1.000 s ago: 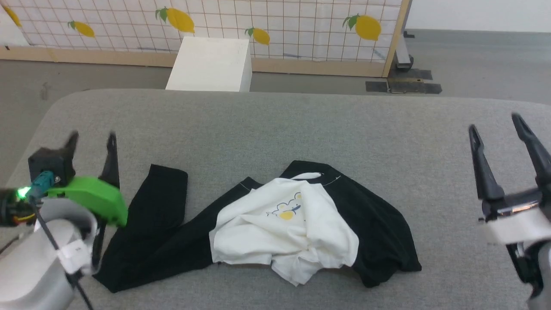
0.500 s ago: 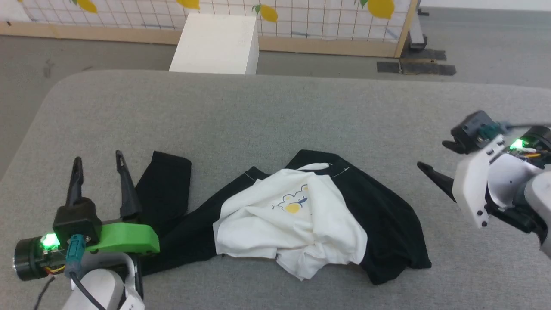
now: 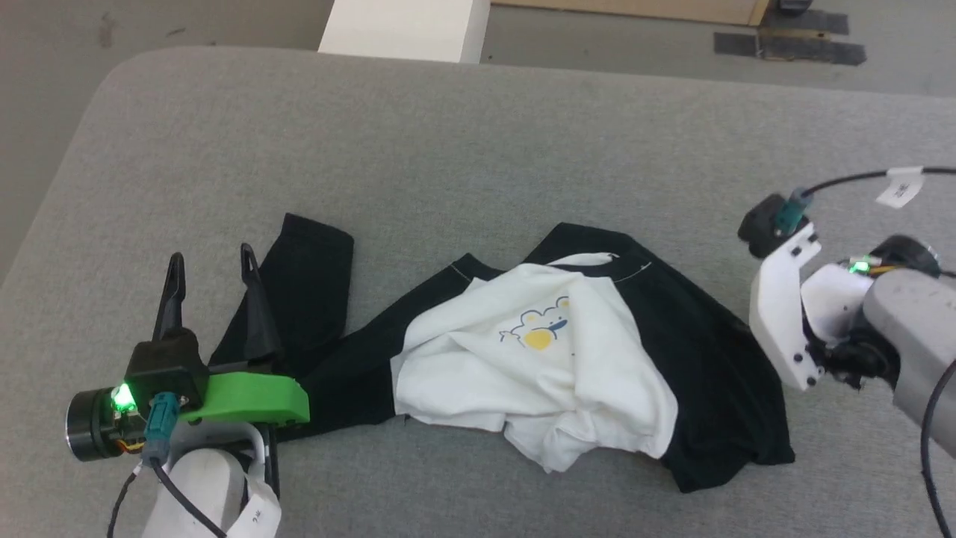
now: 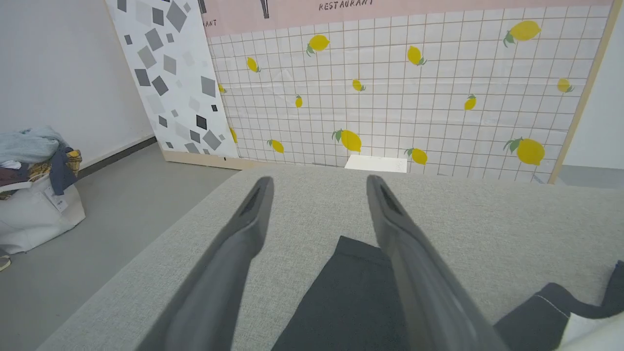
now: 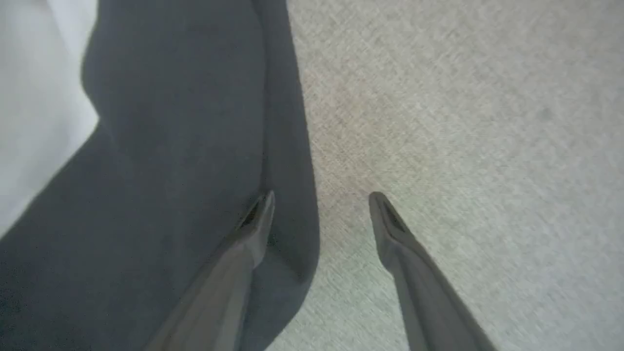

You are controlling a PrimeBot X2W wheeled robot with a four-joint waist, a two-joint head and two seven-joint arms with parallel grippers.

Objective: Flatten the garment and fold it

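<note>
Matt cloth garment (image 3: 478, 359); coarse woven surface (image 3: 448, 149)

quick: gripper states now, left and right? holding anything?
Left gripper: open, holding nothing, fingers at the black sleeve of the garment.
Right gripper: open, holding nothing, fingers astride the garment's black edge.

The right gripper (image 5: 321, 196) is pointing at the shirt (image 5: 185, 122) and the grey counter (image 5: 463, 122). Its two dark fingers (image 5: 229, 282) are standing wide apart, holding nothing. One fingertip is sitting over the black cloth, right by its edge. The other is sitting over the bare counter. The black cloth is lying in a soft fold along that edge. A white part (image 5: 34, 73) of the shirt is showing in the top left corner.
</note>
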